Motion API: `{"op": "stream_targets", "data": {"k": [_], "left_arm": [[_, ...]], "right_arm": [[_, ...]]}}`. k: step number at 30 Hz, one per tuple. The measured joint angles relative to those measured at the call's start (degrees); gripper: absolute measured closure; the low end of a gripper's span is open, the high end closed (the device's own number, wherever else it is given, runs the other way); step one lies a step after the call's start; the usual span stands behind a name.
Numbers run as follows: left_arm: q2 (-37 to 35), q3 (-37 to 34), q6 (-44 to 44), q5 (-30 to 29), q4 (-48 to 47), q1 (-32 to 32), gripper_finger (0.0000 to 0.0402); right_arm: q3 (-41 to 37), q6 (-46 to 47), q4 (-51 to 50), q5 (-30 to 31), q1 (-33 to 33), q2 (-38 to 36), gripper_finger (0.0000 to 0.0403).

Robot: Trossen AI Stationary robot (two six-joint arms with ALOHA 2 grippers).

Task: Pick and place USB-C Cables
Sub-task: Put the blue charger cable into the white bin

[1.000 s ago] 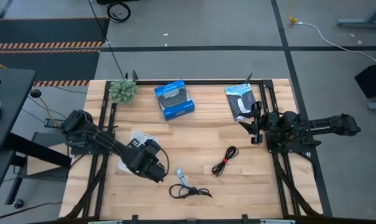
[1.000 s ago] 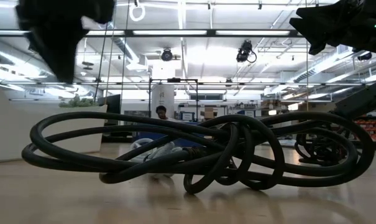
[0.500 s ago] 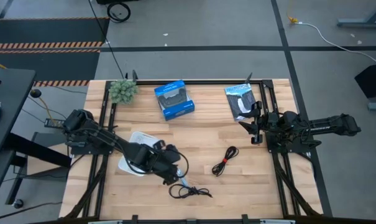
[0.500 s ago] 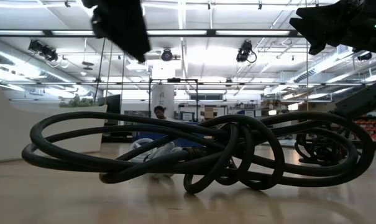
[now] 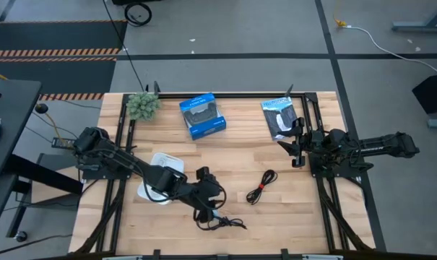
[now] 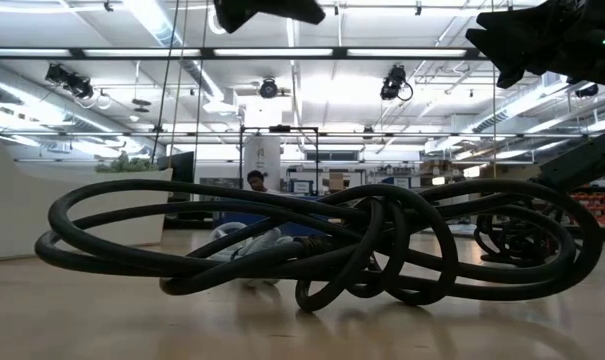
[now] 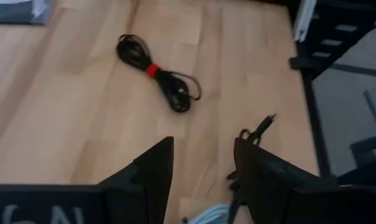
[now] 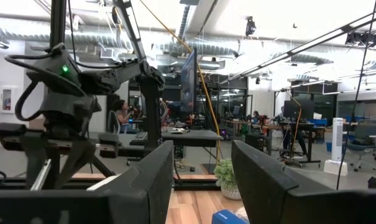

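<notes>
We see left gripper (image 5: 209, 204) open, holding nothing, over black cable (image 5: 219, 222) near surface (image 5: 290, 224) front edge. Red-tie cable (image 5: 261, 185) sits well apart. Right gripper (image 5: 296, 146) open, parked at right edge.

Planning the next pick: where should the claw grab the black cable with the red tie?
Grip the black cable with the red tie at the red tie, its bundled middle, coming straight down with the fingers across the narrow width; it lies flat.

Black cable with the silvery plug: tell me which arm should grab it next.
Left. The left pincer hangs open right over the black cable with the silvery plug near the table's front edge. The right pincer, also open, waits at the right side by the black-and-white packet, farther away.
</notes>
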Motion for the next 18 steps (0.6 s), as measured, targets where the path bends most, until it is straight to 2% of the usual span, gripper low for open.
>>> {"op": "stream_targets", "data": {"k": [8,13,18], "left_arm": [[5.1,-0.1,-1.5,8.9,9.0,-0.4,0.0225],[7.1,-0.1,-2.1,9.2,8.5,-0.7,0.0225],[7.2,0.0,-3.1,9.0,2.9,-0.7,0.0225]], "right_arm": [[0.0,0.0,0.0,0.0,0.0,0.0,0.0234],[0.0,0.0,0.0,0.0,0.0,0.0,0.0234],[0.0,0.0,0.0,0.0,0.0,0.0,0.0234]]}}
